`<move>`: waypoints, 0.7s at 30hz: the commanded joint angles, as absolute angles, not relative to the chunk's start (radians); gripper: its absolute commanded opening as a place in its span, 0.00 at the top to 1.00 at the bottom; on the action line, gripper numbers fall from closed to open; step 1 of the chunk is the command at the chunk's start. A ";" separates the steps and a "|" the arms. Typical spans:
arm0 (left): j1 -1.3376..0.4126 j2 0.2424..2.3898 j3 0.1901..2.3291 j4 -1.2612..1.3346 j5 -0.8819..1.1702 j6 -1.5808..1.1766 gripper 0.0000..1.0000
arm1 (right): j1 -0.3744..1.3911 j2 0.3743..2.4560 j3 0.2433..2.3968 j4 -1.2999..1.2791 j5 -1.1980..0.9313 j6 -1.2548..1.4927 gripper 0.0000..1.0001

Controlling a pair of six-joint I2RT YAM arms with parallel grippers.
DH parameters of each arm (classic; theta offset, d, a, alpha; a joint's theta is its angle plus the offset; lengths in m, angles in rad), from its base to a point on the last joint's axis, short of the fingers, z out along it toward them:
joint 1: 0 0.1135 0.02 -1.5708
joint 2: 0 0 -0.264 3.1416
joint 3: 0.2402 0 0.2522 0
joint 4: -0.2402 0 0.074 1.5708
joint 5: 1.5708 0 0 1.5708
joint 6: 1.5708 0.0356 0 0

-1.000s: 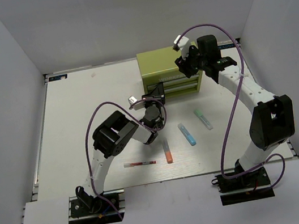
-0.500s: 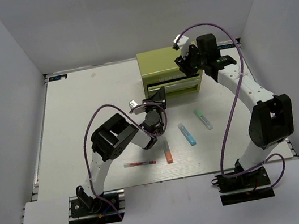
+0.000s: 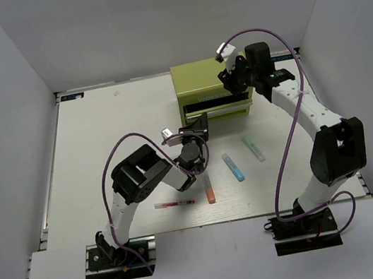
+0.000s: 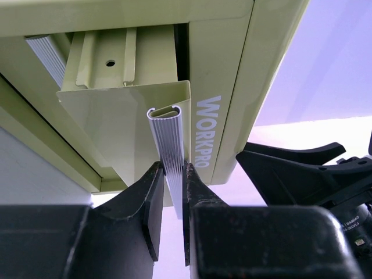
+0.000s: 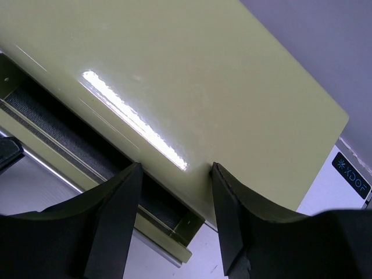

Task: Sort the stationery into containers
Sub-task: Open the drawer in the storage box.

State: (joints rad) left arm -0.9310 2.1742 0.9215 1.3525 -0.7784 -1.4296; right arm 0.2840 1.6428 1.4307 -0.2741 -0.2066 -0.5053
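Observation:
The olive-green cabinet (image 3: 207,84) stands at the back of the table, its upper drawer (image 5: 70,136) slid partly out. My left gripper (image 3: 197,126) (image 4: 173,195) is shut on the drawer's silver handle (image 4: 170,142). My right gripper (image 3: 232,79) (image 5: 176,174) is open, its fingers resting on the cabinet top (image 5: 186,75) near the front edge. On the table lie a red-white pen (image 3: 174,204), an orange marker (image 3: 209,191), a blue marker (image 3: 233,167) and a mint green marker (image 3: 253,148). The other pens are not visible.
White walls enclose the table on three sides. The left arm's elbow (image 3: 138,172) hangs over the table just left of the markers. The right arm (image 3: 312,118) runs along the right side.
The left gripper has drawn back toward the near edge with the handle, and the drawer has slid out of the cabinet. The right gripper has stayed on the cabinet top.

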 commanded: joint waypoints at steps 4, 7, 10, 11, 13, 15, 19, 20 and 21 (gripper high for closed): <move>-0.996 2.097 0.861 1.259 -0.683 -1.382 1.00 | 0.287 1.669 1.424 -0.365 -0.179 -0.480 0.42; -0.996 2.069 0.834 1.259 -0.683 -1.382 1.00 | 0.284 1.674 1.425 -0.362 -0.175 -0.479 0.41; -0.996 2.059 0.816 1.250 -0.673 -1.371 1.00 | 0.285 1.671 1.422 -0.364 -0.179 -0.474 0.41; -0.996 2.049 0.816 1.262 -0.661 -1.371 1.00 | 0.287 1.671 1.420 -0.365 -0.176 -0.476 0.41; -0.996 2.049 0.816 1.262 -0.661 -1.362 1.00 | 0.285 1.671 1.416 -0.362 -0.173 -0.477 0.40; -0.996 2.039 0.816 1.262 -0.650 -1.362 0.84 | 0.284 1.666 1.410 -0.359 -0.172 -0.480 0.40; -0.996 2.007 0.807 1.240 -0.650 -1.341 0.32 | 0.285 1.655 1.402 -0.353 -0.176 -0.480 0.36; -0.996 1.997 0.795 1.239 -0.660 -1.329 0.29 | 0.287 1.649 1.396 -0.351 -0.179 -0.482 0.36; -0.996 1.985 0.795 1.239 -0.660 -1.318 0.27 | 0.282 1.646 1.391 -0.344 -0.184 -0.482 0.36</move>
